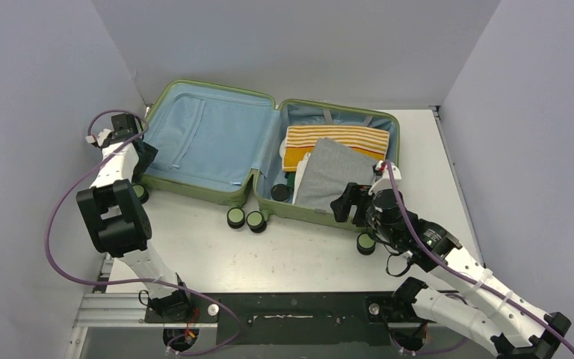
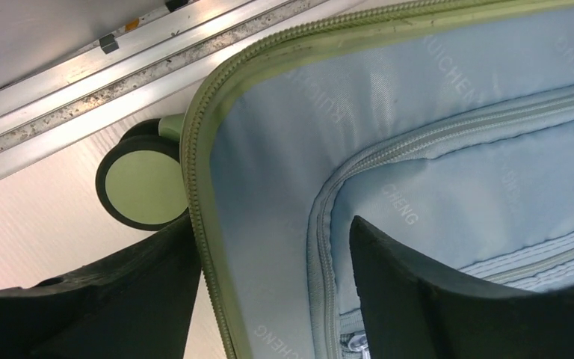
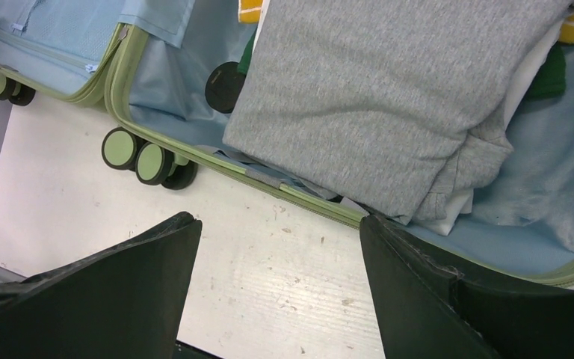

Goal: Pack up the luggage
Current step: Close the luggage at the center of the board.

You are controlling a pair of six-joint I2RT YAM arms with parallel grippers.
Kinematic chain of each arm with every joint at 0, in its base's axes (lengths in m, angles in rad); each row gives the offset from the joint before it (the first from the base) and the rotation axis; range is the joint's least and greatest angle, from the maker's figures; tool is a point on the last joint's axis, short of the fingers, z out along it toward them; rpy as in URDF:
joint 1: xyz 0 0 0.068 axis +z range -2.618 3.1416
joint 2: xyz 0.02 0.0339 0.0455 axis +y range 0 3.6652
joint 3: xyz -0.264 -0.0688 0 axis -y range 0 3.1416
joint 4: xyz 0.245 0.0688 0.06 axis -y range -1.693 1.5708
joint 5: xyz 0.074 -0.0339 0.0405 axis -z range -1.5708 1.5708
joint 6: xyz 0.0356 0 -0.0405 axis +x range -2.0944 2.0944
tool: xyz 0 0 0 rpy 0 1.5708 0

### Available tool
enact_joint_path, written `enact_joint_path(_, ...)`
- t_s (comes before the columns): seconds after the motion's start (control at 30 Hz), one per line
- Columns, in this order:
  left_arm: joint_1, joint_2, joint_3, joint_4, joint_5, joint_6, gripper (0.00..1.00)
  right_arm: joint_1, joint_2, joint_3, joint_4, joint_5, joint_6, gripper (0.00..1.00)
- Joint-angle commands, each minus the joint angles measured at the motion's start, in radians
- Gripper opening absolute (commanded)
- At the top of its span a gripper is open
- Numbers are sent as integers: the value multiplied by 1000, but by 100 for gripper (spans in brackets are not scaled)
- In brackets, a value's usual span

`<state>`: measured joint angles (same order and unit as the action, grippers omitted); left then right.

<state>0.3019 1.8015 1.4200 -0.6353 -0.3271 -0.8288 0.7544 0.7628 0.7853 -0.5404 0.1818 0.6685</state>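
Observation:
The luggage lies open on the table, with light-blue lining in both halves. Its right half holds a folded grey garment, a yellow-and-white striped cloth and a black round item. My left gripper is at the left half's outer edge. In the left wrist view it is open and straddles the zipped rim, one finger outside and one over the lining. My right gripper hangs open and empty over bare table, just in front of the right half's rim and the grey garment.
Black wheels with green hubs stick out from the suitcase's near side; one sits beside my left gripper's outer finger. Grey walls close in the table on the left, back and right. An aluminium rail runs along the table's left edge.

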Motion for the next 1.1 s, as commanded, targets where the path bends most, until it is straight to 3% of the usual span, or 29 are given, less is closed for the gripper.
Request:
enact_joint_path(0.0, 3, -7, 19, 40, 12, 58, 64, 7, -24, 48, -1, 41, 19, 79)
enact_joint_path(0.1, 0, -13, -5, 59, 16, 85, 48, 5, -14, 58, -6, 34, 31, 78)
enact_joint_path(0.3, -34, -49, -24, 81, 17, 134, 0, 7, 6, 78, -5, 30, 32, 78)
enact_joint_path(0.67, -173, -284, -70, 162, -129, 199, 0, 7, 51, 106, 20, 25, 5, 78)
enact_joint_path(0.83, -275, -473, -198, 342, -215, 266, 0, 7, 74, 114, 35, 30, 1, 78)
enact_joint_path(1.07, -480, -691, -397, 699, -251, 513, 0, 4, 146, 186, 41, 55, -33, 79)
